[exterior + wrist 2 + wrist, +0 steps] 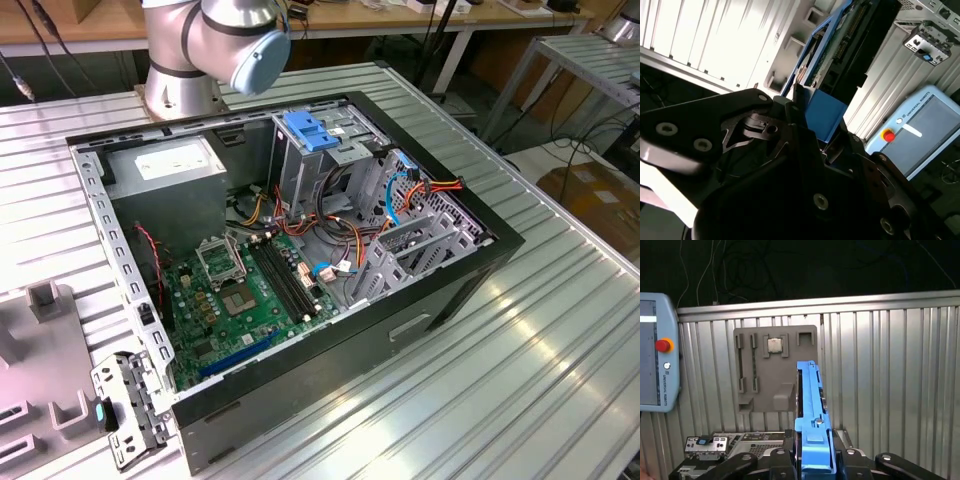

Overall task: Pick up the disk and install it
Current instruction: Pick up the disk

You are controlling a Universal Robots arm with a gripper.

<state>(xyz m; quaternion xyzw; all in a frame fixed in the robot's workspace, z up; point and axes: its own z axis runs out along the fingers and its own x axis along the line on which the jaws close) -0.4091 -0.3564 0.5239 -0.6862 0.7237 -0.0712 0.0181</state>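
In both wrist views my gripper (812, 452) is shut on the disk (809, 390), which I hold off the table. In the first wrist view the disk shows edge-on, its light-blue rail facing the camera and the black fingers (780, 460) flanking it on both sides. The second wrist view shows the disk (840, 45) from its board side, with the blue rail along its edge and my gripper (815, 117) clamped on its near end. In the exterior view the arm's base joint (215, 40) stands behind the open computer case (470, 270).
Inside the case are a tall metal drive cage with a blue latch (305, 130), a grey power-supply box (165, 165), a green motherboard (240, 290) and loose cables. A grey fixture tray (772, 370), a metal bracket (125, 400) and a teach pendant (655, 370) lie on the ribbed table.
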